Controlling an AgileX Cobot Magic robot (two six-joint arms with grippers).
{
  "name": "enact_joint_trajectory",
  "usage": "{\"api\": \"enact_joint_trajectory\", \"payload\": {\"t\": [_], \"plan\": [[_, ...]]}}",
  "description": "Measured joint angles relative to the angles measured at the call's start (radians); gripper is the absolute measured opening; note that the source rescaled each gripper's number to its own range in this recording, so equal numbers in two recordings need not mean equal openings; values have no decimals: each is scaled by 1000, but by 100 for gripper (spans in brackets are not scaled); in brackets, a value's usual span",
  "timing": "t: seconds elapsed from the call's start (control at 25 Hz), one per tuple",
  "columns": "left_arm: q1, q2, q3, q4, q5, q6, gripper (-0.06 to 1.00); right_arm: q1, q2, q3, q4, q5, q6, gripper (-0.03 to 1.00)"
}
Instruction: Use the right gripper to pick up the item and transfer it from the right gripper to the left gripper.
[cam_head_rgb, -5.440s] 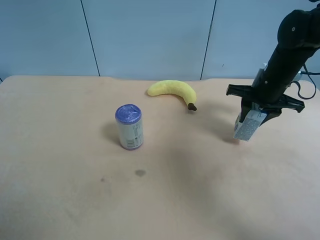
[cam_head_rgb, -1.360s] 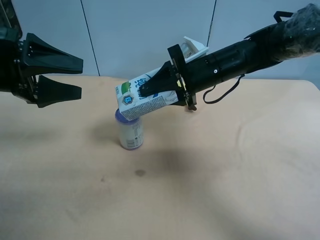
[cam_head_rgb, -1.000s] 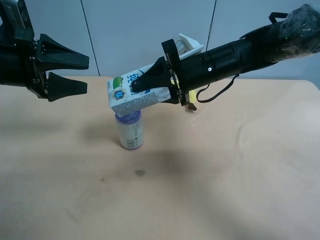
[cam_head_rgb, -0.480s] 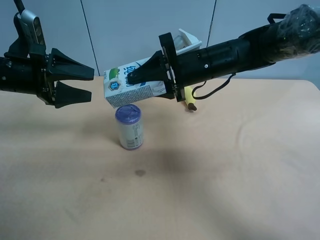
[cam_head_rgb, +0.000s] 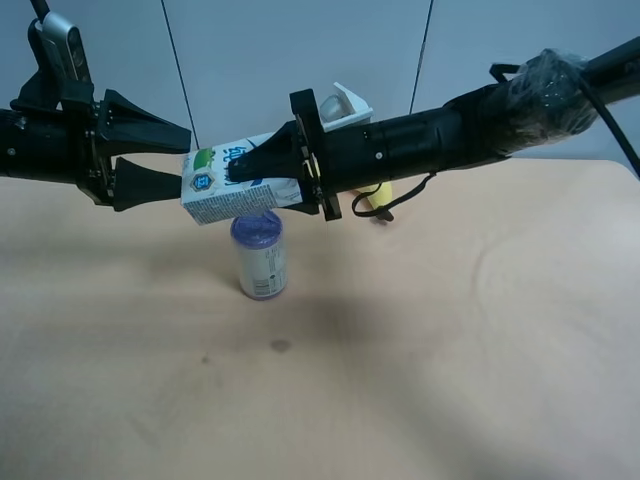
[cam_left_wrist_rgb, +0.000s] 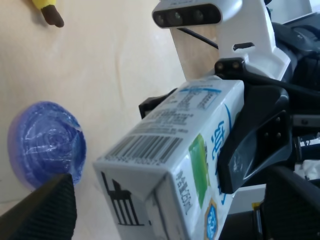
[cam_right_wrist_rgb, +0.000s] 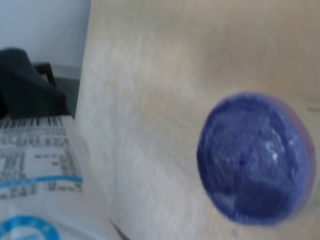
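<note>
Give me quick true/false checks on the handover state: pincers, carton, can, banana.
1. The right pincer holds the milk carton clear of the table. True.
2. The left pincer is shut on the carton. False: it is open, with the carton's end between its jaws.
3. The can lies on its side. False: it stands upright, below the carton.
4. The banana is partly hidden behind the right arm. True.

Carton (cam_head_rgb: 218, 188) (lifted off table) now reaches left end effector (cam_head_rgb: 182, 156) — midair.
</note>
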Motion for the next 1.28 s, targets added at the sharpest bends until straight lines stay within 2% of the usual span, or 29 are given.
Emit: {"api": "enact_joint_trajectory", "payload": {"t": [0.2,0.44,0.64,0.84,0.96,1.16,1.28], "plan": [[-70,0,-1,-38,0,5,100,13,2,-41,7,6,-20,1],[-83,0,-24,-58,1,3,99,23,3,-78,12,12,-20,1],[-83,0,-24,-56,1,1,84,23,4,-78,12,12,-19,1],[-83,0,-24,-56,1,1,81,23,4,-78,11,12,-13,1],[-72,0,-24,-46,1,1,80,21,5,-78,10,16,-6,1],[-2,0,-24,-26,1,-8,80,-4,5,-78,4,41,14,1],[4,0,-24,-26,1,-18,80,-9,5,-78,5,41,18,1]]}}
